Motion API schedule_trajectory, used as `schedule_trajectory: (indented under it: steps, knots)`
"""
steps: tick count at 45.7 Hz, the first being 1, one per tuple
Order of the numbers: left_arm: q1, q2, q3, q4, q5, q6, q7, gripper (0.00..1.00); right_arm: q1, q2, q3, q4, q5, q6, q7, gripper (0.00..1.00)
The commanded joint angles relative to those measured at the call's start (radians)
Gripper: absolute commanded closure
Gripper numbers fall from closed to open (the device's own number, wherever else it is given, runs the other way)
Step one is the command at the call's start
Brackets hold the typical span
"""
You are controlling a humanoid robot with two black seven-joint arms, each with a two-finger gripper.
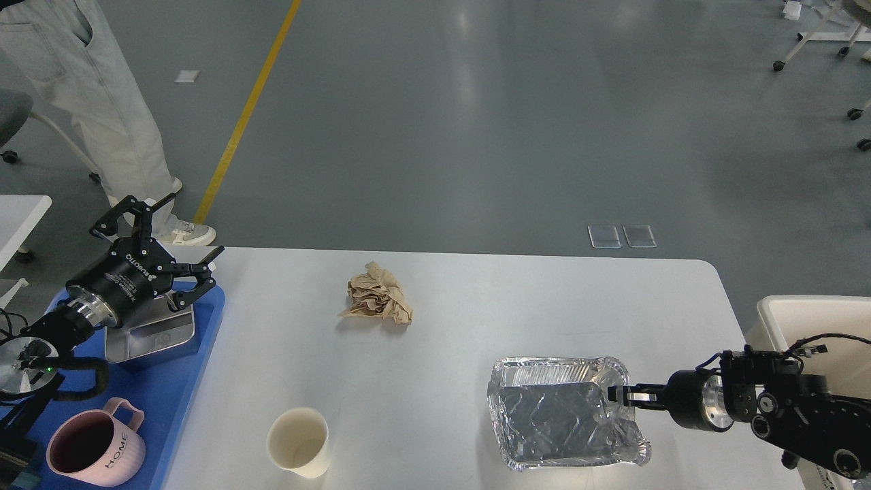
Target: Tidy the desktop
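Note:
The white-grey desktop (476, 306) holds a crumpled brown paper (378, 294) at the back middle, a white paper cup (298, 441) at the front left and a foil tray (551, 415) at the front right. My right gripper (620, 394) comes in from the right with its fingers together, pinching the foil tray's right rim. My left gripper (196, 224) is open and empty, held above the blue tray's far end, over a metal tin (153, 337).
A blue tray (163, 395) at the desktop's left edge holds the metal tin and a pink mug (92, 452). A beige bin (810, 316) stands off the right edge. A person's legs (102, 102) and a small white side table (20, 211) are at the far left.

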State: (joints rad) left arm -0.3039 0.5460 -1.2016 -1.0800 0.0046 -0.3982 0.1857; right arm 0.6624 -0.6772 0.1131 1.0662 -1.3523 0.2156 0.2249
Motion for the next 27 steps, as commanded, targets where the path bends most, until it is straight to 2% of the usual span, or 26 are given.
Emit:
schedule_trajectory:
  steps: [1, 6, 11, 14, 15, 16, 17, 27]
  knots:
    - [0.000, -0.001, -0.009, 0.002, 0.000, -0.002, -0.002, 0.02, 0.045, -0.050, -0.003, 0.060, 0.001, 0.044, -0.002, 1.00]
    - [-0.001, 0.002, -0.012, 0.018, 0.017, -0.007, -0.031, 0.02, 0.091, -0.085, -0.003, 0.072, 0.007, 0.077, -0.002, 1.00]
    - [-0.012, 0.031, -0.016, 0.031, 0.122, -0.007, -0.110, 0.03, 0.124, -0.096, -0.004, 0.084, 0.009, 0.103, -0.002, 1.00]
    - [-0.012, 0.038, -0.026, 0.052, 0.207, -0.002, -0.193, 0.02, 0.129, -0.097, -0.007, 0.090, 0.010, 0.110, -0.007, 1.00]
    - [-0.009, 0.037, -0.027, 0.064, 0.239, -0.002, -0.227, 0.02, 0.131, -0.097, -0.007, 0.092, 0.012, 0.110, -0.007, 1.00]
    - [-0.007, 0.025, -0.027, 0.081, 0.297, 0.001, -0.289, 0.02, 0.131, -0.097, -0.010, 0.095, 0.012, 0.111, -0.009, 1.00]
    - [-0.009, 0.019, -0.027, 0.081, 0.313, 0.002, -0.308, 0.02, 0.131, -0.099, -0.015, 0.098, 0.012, 0.111, -0.009, 1.00]
    - [-0.004, -0.029, -0.009, 0.074, 0.333, -0.001, -0.325, 0.02, 0.134, -0.127, -0.032, 0.121, 0.012, 0.111, -0.009, 1.00]
